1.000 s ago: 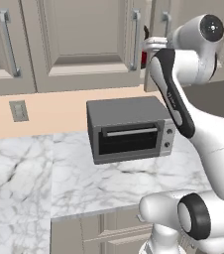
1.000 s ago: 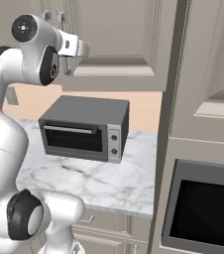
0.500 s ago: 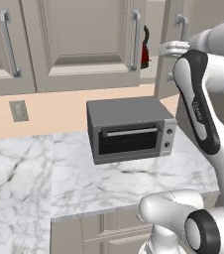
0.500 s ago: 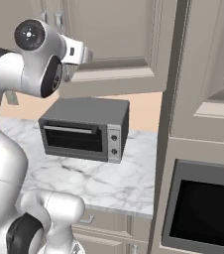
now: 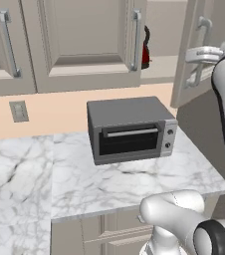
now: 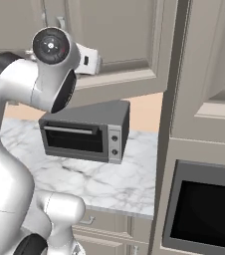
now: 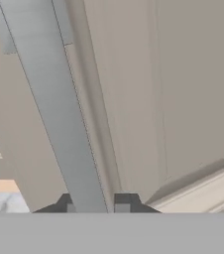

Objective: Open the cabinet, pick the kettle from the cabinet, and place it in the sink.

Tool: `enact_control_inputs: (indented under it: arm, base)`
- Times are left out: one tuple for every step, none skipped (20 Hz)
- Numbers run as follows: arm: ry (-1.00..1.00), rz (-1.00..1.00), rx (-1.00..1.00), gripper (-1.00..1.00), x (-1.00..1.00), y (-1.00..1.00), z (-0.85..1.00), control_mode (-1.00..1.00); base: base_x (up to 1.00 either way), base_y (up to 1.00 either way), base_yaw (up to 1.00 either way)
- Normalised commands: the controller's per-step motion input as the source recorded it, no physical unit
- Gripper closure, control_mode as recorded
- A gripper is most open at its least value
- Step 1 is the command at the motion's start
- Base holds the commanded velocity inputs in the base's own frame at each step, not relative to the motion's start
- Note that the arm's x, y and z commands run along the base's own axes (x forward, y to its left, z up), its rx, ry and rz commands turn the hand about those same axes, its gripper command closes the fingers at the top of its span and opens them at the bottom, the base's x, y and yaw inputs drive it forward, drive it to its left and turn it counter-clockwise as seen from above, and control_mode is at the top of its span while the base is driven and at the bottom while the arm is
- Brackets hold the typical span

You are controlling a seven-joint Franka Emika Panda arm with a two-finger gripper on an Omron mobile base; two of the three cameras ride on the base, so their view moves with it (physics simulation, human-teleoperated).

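The cabinet's right door point(image 5: 206, 74) stands swung out toward me, and its left door point(image 5: 79, 40) is closed. My gripper point(image 5: 198, 59) is shut on the open door's long silver bar handle point(image 7: 54, 99). In the hand view the bar runs between the two finger tips of the gripper point(image 7: 92, 204), with the door panel point(image 7: 173, 89) behind it. In the gap beside the left door, the red kettle point(image 5: 145, 46) with its black handle shows on the beige shelf point(image 5: 159, 67). The sink is out of view.
A grey toaster oven point(image 5: 132, 129) sits on the white marble counter point(image 5: 84, 184) under the cabinet. A wall outlet point(image 5: 19, 110) is at the left. A tall cabinet column with a built-in dark oven point(image 6: 204, 209) stands at the right. Base cabinets point(image 5: 104, 231) are below the counter.
My gripper has pulled the handle outward and to the right, so the right door has swung much wider. The kettle and the shelf now show in the opening.
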Motion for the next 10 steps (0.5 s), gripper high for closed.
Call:
enact_control_inputs:
  arm:
    - [0.00, 0.06, 0.05, 1.00, -0.57, -0.60, 0.00, -1.00]
    - [0.00, 0.06, 0.05, 1.00, -0.56, -0.60, 0.00, -1.00]
    - [0.00, 0.06, 0.04, 1.00, -0.53, -0.60, 0.00, -1.00]
    - [0.00, 0.06, 0.05, 1.00, -0.53, -0.60, 0.00, -1.00]
    - [0.01, 0.05, 0.04, 1.00, -0.50, -0.59, 0.00, -1.00]
    - [0.01, 0.04, 0.03, 1.00, -0.49, -0.58, 0.00, -1.00]
    - [0.00, 0.04, 0.03, 1.00, -0.48, -0.58, 0.00, -1.00]
    - [0.00, 0.03, 0.02, 1.00, -0.47, -0.58, 0.00, -1.00]
    - [0.00, 0.03, 0.02, 1.00, -0.45, -0.58, 0.00, -1.00]
    - [0.00, 0.01, 0.00, 1.00, -0.44, -0.57, 0.00, -1.00]
  base:
    - [0.00, 0.00, 0.00]
    - [0.00, 0.00, 0.00]
    - [0.00, 0.00, 0.00]
    - [0.00, 0.00, 0.00]
    - [0.00, 0.00, 0.00]
    - [0.00, 0.00, 0.00]
    - [0.00, 0.00, 0.00]
    - [0.00, 0.00, 0.00]
    - [0.00, 0.00, 0.00]
    - [0.00, 0.00, 0.00]
